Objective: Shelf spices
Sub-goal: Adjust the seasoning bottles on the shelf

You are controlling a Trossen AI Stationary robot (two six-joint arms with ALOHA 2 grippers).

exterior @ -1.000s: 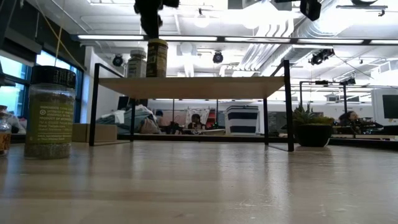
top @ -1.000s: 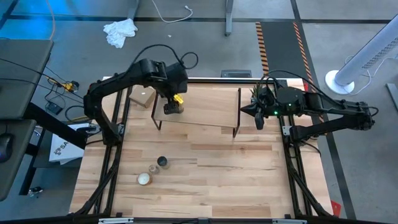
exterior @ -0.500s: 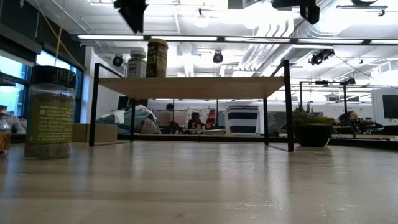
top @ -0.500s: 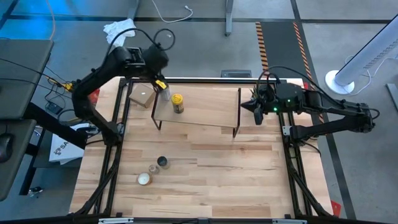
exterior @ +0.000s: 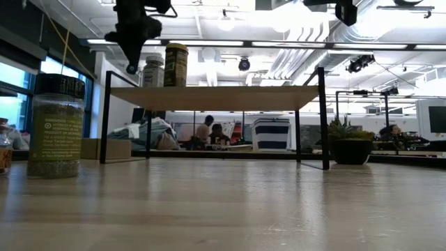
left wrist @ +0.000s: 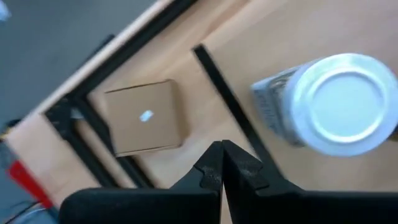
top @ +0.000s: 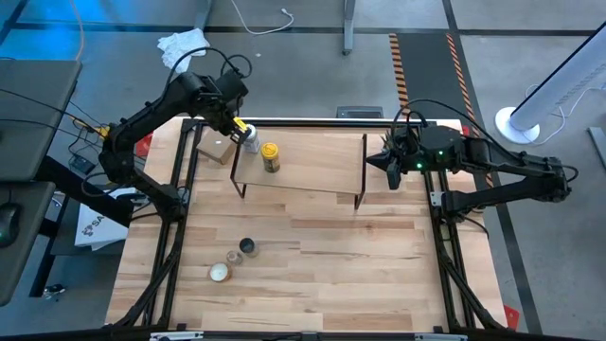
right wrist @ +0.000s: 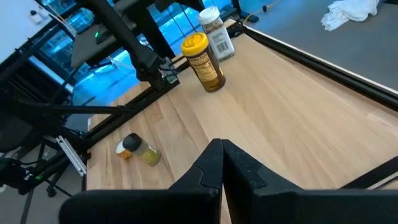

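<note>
High view: yellow jar [top: 271, 156] and white-capped jar [top: 251, 140] being carried on shelf [top: 312, 169], left end; black-capped jar [top: 248, 247] and small glass jar [top: 220, 273] being left on table [top: 360, 265]; cardboard box [top: 217, 148] being seen beside shelf.
Left wrist view: left gripper [left wrist: 222, 163] being held pressed together, empty, above shelf edge near white-capped jar.
Right wrist view: right gripper [right wrist: 222, 163] being held pressed together, empty.

Two dark jointed arms, looping black cables, pointed black tool [left wrist: 222, 163] fingers.
</note>
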